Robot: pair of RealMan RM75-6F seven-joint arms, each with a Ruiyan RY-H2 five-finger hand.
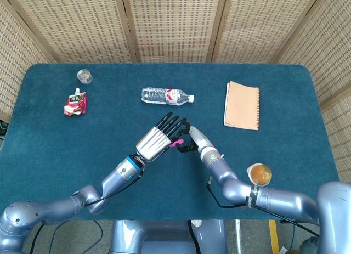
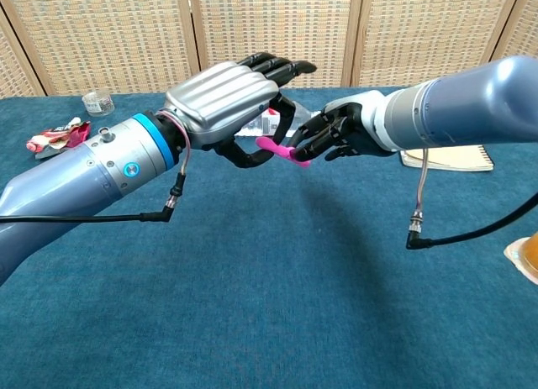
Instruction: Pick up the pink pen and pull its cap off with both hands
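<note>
I had one pink pen held up over the table between my two hands. My right hand pinched one end; my left hand held the other. Behind them lay one bottle, one notebook, one packet and one small glass jar.

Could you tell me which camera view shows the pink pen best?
The chest view: the pink pen shows side-on between the left hand and right hand. The head view shows only a small pink sliver between the fingers.
</note>
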